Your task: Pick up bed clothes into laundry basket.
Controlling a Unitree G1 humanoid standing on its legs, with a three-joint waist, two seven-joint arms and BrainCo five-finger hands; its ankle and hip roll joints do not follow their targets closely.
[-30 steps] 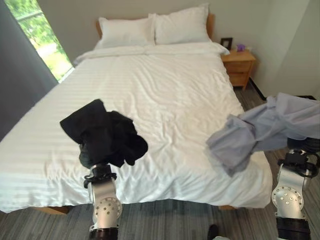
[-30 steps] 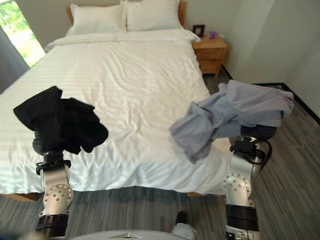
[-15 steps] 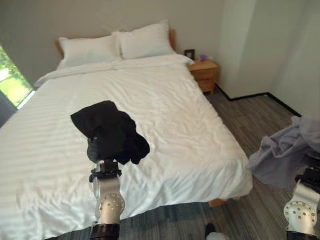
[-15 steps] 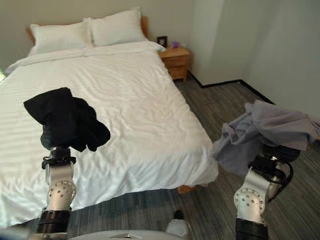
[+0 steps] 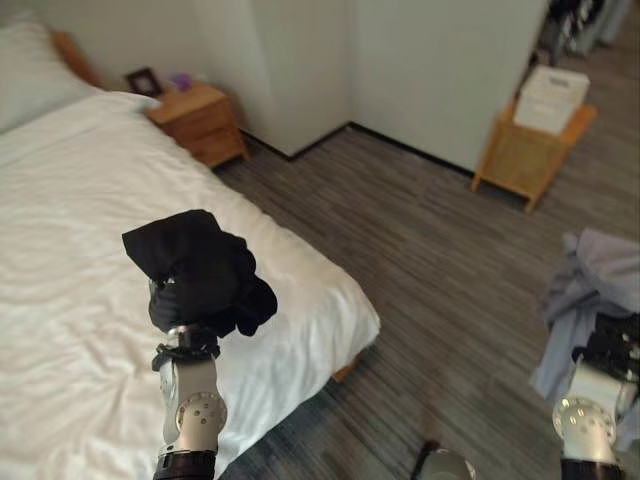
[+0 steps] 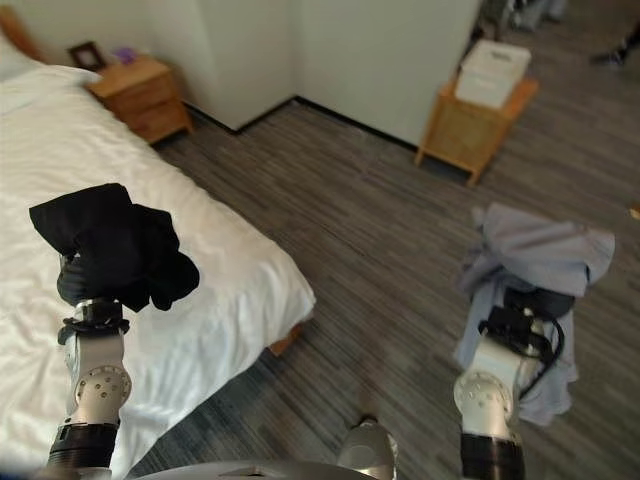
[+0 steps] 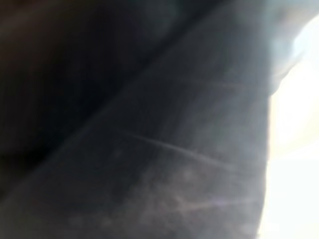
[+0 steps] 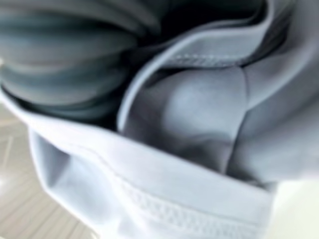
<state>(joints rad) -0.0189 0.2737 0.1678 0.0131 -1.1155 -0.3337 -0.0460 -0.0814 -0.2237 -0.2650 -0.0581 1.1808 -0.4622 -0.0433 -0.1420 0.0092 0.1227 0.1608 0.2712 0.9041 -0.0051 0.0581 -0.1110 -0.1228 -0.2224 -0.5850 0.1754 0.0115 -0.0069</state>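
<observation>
Clothes drape both my hands, black garment (image 5: 200, 275) left, grey shirt (image 6: 535, 265) right; fingers hidden, apparently clamped, I can't tell.

camera swung right, grey garment (image 6: 535, 255) apparently off bed (image 5: 70, 250)

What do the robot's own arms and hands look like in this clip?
Both forearms are silver-grey metal with round perforated joint housings and dark bands at the base. The wrists carry black fittings. The left hand and right hand are dark-covered and largely draped in cloth.
</observation>
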